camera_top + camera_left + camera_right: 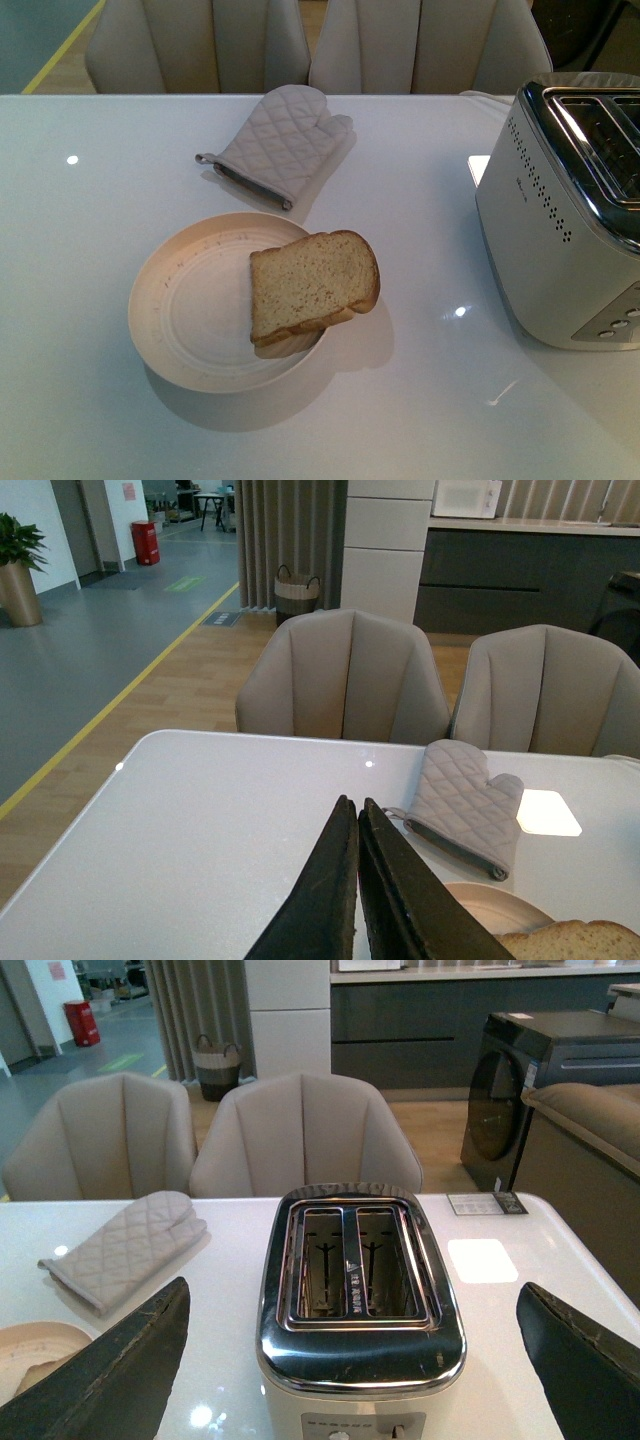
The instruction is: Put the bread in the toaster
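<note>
White table [420, 200]: bread [312, 285] on plate [180, 310], toaster [555, 250] apart

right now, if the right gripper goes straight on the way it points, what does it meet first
Probably nothing near: the open right gripper points level, above the toaster, though depth is unclear.
</note>
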Available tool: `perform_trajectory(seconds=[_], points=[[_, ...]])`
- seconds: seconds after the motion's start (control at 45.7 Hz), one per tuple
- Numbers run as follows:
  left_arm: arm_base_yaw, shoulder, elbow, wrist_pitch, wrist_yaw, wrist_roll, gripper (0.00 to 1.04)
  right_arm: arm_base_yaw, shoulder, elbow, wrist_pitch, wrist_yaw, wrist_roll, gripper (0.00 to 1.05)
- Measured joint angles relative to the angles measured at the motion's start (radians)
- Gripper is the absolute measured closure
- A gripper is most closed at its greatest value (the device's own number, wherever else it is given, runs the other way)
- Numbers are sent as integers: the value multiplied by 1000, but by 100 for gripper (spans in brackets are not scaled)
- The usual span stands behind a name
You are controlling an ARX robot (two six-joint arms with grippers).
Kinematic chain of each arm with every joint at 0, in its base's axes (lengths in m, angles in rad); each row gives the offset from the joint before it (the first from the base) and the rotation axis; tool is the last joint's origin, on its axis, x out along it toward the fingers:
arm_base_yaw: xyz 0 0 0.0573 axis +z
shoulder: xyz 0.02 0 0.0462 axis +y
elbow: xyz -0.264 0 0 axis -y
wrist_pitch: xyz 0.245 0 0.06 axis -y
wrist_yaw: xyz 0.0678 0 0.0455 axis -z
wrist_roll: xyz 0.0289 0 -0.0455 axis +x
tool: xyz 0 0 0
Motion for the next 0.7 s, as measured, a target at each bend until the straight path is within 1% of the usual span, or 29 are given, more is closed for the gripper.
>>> perform_trajectory(seconds=[0.109, 0.591, 0.612, 0.678, 0.7], points=[[0, -36, -31, 6, 0, 0, 102, 0, 0, 0, 0, 0, 0, 9], [0, -220, -33, -173, 0, 1, 102, 0, 0, 0, 0, 0, 0, 9], [0, -235, -33, -187, 0, 1, 102, 0, 0, 0, 0, 0, 0, 9], [0, -343, -32, -328, 0, 1, 102, 0, 0, 0, 0, 0, 0, 9], [0, -371, -32, -344, 0, 1, 102, 0, 0, 0, 0, 0, 0, 9]])
